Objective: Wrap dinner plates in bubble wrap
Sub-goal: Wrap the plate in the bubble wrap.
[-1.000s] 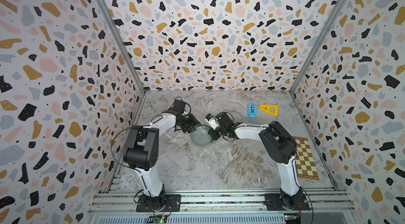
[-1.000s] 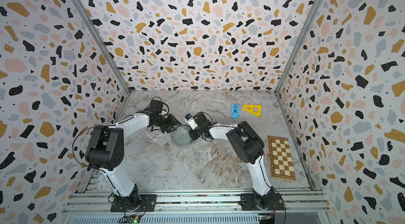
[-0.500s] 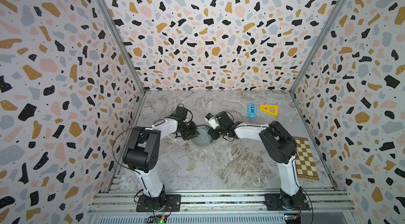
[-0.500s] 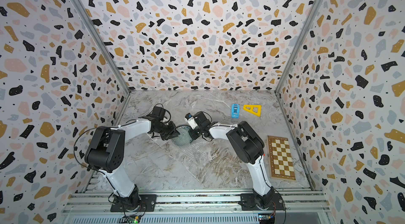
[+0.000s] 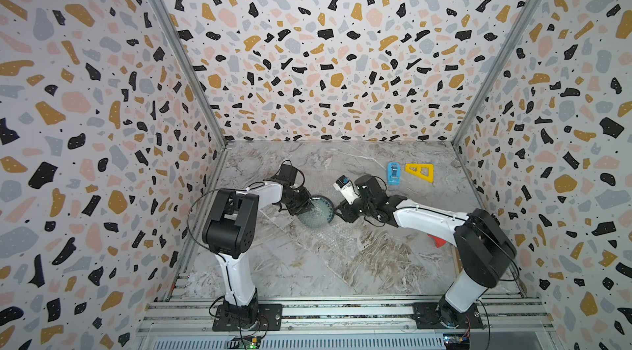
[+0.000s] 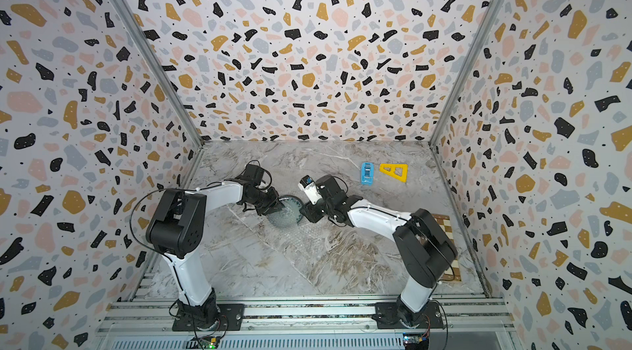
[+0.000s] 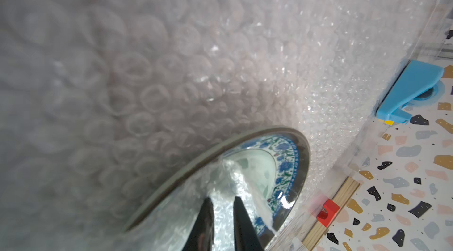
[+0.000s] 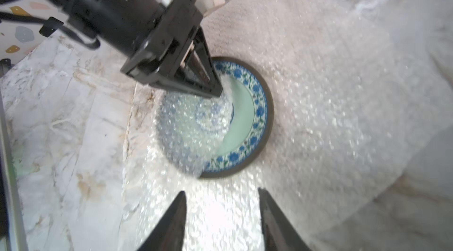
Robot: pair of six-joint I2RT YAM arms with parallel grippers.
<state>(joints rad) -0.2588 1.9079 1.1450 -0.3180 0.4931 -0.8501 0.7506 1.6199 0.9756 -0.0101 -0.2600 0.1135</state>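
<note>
Teal floral plate (image 8: 247, 119) — half under bubble wrap (image 8: 318, 78)

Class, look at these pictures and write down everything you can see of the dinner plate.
The dinner plate is round and glossy, ceramic by its look: dark rim, white band of blue flowers with green leaves, pale teal-green face, blue medallion at the centre. It lies face up on the bubble wrap. A flap of the wrap is folded over about half its face; the left tool pinches that flap above the plate. The rest is bare.
</note>
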